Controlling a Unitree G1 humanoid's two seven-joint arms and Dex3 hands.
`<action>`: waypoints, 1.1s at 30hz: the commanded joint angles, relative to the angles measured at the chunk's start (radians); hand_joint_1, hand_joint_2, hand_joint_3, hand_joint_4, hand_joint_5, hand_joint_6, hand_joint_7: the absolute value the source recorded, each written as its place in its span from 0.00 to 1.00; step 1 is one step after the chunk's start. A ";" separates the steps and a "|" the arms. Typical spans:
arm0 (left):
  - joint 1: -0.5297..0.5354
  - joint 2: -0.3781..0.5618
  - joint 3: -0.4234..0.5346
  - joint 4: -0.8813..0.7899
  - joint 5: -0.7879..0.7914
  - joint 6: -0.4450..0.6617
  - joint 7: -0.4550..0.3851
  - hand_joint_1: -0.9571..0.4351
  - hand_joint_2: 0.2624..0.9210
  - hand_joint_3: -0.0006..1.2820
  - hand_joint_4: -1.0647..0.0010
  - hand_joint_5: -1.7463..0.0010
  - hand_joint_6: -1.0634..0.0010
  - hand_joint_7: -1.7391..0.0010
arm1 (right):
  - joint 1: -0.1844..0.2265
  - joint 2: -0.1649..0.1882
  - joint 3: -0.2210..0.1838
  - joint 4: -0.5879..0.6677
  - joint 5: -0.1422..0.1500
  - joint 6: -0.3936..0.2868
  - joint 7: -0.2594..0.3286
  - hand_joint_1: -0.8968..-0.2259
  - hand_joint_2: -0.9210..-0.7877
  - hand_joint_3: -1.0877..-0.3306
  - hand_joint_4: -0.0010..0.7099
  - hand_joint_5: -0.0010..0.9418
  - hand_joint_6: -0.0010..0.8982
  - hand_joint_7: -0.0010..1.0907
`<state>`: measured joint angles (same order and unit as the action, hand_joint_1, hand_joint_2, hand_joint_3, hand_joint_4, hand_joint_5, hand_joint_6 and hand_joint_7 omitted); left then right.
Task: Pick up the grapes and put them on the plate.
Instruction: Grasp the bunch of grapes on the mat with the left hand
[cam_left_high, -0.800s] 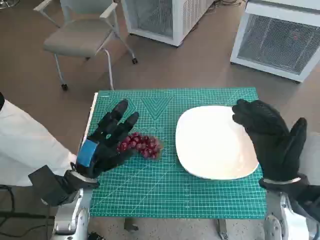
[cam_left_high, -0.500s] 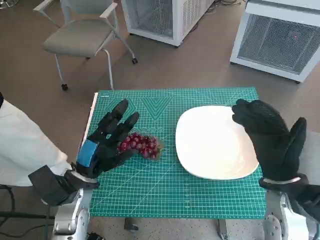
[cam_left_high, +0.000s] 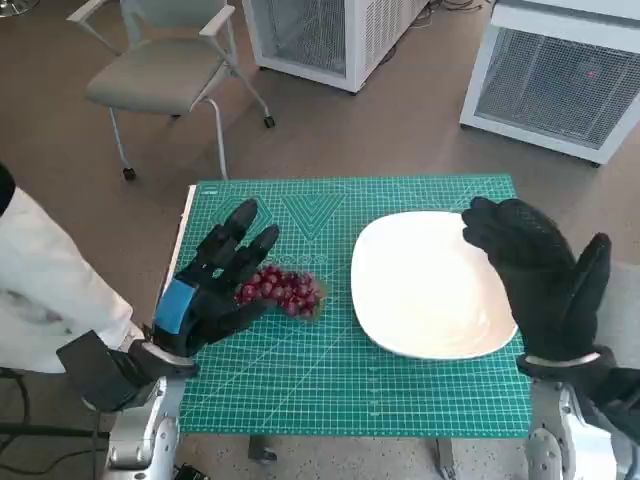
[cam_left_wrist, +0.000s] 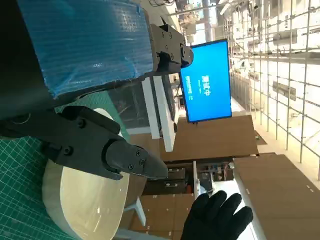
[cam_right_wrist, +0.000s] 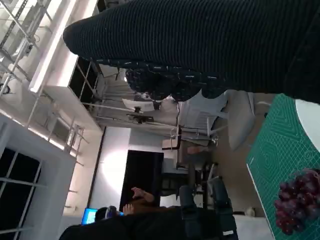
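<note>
Head view: a bunch of dark red grapes (cam_left_high: 283, 290) lies on the green cutting mat (cam_left_high: 330, 390), left of centre, not on the plate. The white plate (cam_left_high: 425, 285) sits on the right half of the mat, near the grapes but apart from them, with a strip of mat between.

Left hand (cam_left_high: 215, 285): black, blue tape on its back, stretched over the mat at the left edge of the grapes. Fingers (cam_left_high: 240, 222) apart and extended, pointing away from the robot. The lower fingers overlap the near left side of the bunch; I cannot tell whether they touch it. It has hold of nothing. Left wrist view: the taped back (cam_left_wrist: 85, 40) fills the upper part, a black finger (cam_left_wrist: 100, 150) juts out over the plate (cam_left_wrist: 90, 200), and the gloved hand (cam_left_wrist: 217, 217) shows beyond.

Right hand (cam_left_high: 540, 275): knitted glove, raised on edge over the right rim of the plate, fingers together and loosely extended, thumb out to the right. It holds nothing. Right wrist view: the glove (cam_right_wrist: 210, 45) is a dark band, with the grapes (cam_right_wrist: 295, 205) on the mat (cam_right_wrist: 272, 150) at the frame's corner.

Around the table: a grey chair (cam_left_high: 165, 75) on the brown floor (cam_left_high: 390, 130) beyond the left corner, two white grilled cabinets (cam_left_high: 560, 75) further back, and white cloth (cam_left_high: 50, 290) at the left edge of the head view.
</note>
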<state>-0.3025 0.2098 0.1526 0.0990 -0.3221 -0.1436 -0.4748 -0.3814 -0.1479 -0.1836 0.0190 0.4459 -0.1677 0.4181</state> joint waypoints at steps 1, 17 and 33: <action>0.000 0.005 0.002 -0.002 -0.008 -0.006 -0.006 0.41 1.00 0.03 0.72 1.00 0.75 1.00 | 0.002 0.004 0.004 0.020 -0.005 0.005 0.003 0.78 0.00 0.59 0.59 0.80 0.23 0.92; 0.002 0.008 0.003 -0.004 -0.009 -0.001 -0.014 0.41 1.00 0.03 0.72 1.00 0.75 1.00 | 0.003 0.002 0.009 0.024 -0.009 -0.007 0.005 0.79 0.00 0.58 0.59 0.80 0.22 0.91; 0.038 0.214 -0.124 -0.173 0.706 -0.021 0.226 0.40 0.94 0.01 0.87 1.00 0.84 1.00 | 0.006 -0.003 0.006 0.024 -0.005 -0.007 0.008 0.79 0.00 0.58 0.58 0.80 0.22 0.91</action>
<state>-0.3023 0.2634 0.1193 0.0824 -0.0982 -0.1831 -0.3987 -0.3836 -0.1486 -0.1775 0.0264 0.4457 -0.1796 0.4187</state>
